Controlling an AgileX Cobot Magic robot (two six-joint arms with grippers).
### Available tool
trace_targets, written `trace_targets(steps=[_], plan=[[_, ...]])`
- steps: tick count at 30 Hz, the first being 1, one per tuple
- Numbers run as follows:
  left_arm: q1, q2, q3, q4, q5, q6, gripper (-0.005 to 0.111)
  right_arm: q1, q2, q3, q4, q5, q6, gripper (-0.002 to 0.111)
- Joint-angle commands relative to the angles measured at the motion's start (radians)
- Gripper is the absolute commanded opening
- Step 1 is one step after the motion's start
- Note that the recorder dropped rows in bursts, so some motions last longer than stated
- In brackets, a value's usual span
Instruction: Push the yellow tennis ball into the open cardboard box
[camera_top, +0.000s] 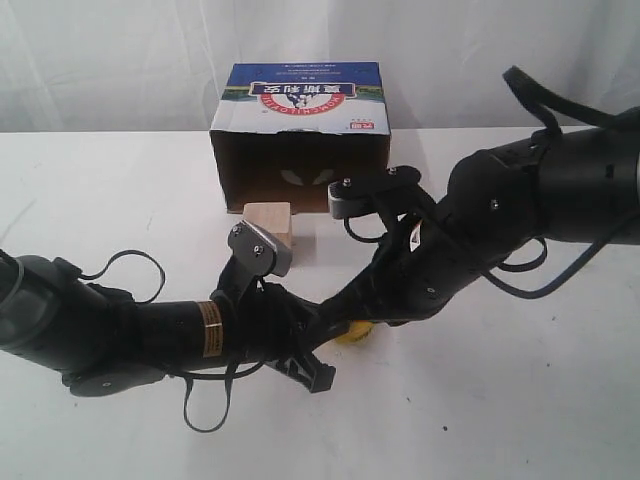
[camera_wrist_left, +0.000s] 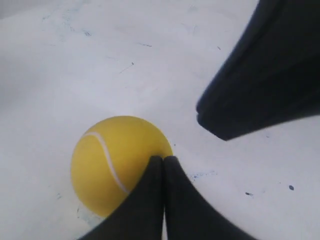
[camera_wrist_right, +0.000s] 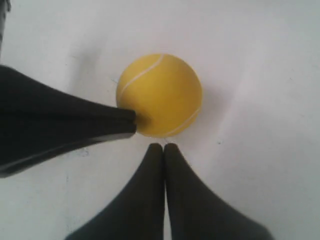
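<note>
The yellow tennis ball (camera_wrist_left: 107, 165) lies on the white table. In the exterior view only a sliver of the ball (camera_top: 353, 333) shows under the crossed arms. My left gripper (camera_wrist_left: 163, 159) is shut, its tips pressed against the ball's side. My right gripper (camera_wrist_right: 163, 146) is also shut, its tips a small gap short of the ball (camera_wrist_right: 160, 95). The left fingers (camera_wrist_right: 95, 124) show in the right wrist view, touching the ball. The open cardboard box (camera_top: 300, 125) stands at the back, its dark opening facing the front.
A pale wooden cube (camera_top: 268, 222) stands just in front of the box's opening, left of the line from ball to box. Both arms cross low over the table's middle, with loose cables (camera_top: 205, 405) hanging. A white curtain closes the back.
</note>
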Motion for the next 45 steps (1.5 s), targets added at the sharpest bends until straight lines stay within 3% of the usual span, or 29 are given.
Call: trace_targets(steps=[1, 9, 19, 27, 31, 45], plan=[[0.003, 0.017, 0.004, -0.050, 0.093, 0.044, 0.000, -0.001, -0.010, -0.001, -0.012, 0.035, 0.000, 0.000], [0.003, 0.017, 0.004, -0.057, 0.095, 0.070, 0.000, -0.001, -0.016, -0.001, -0.014, 0.128, -0.069, 0.000], [0.003, 0.056, -0.101, -0.041, 0.153, 0.057, 0.000, -0.002, -0.016, -0.001, -0.046, -0.037, -0.093, 0.000], [0.003, 0.097, -0.113, -0.041, 0.165, 0.060, 0.000, -0.098, -0.016, -0.001, -0.031, -0.051, -0.093, 0.000], [0.003, 0.117, -0.113, -0.041, 0.163, 0.063, 0.000, -0.147, -0.016, -0.001, 0.043, 0.007, -0.212, 0.000], [0.003, 0.122, -0.113, -0.041, 0.087, 0.063, 0.000, -0.152, -0.016, -0.001, 0.070, 0.069, -0.290, 0.000]])
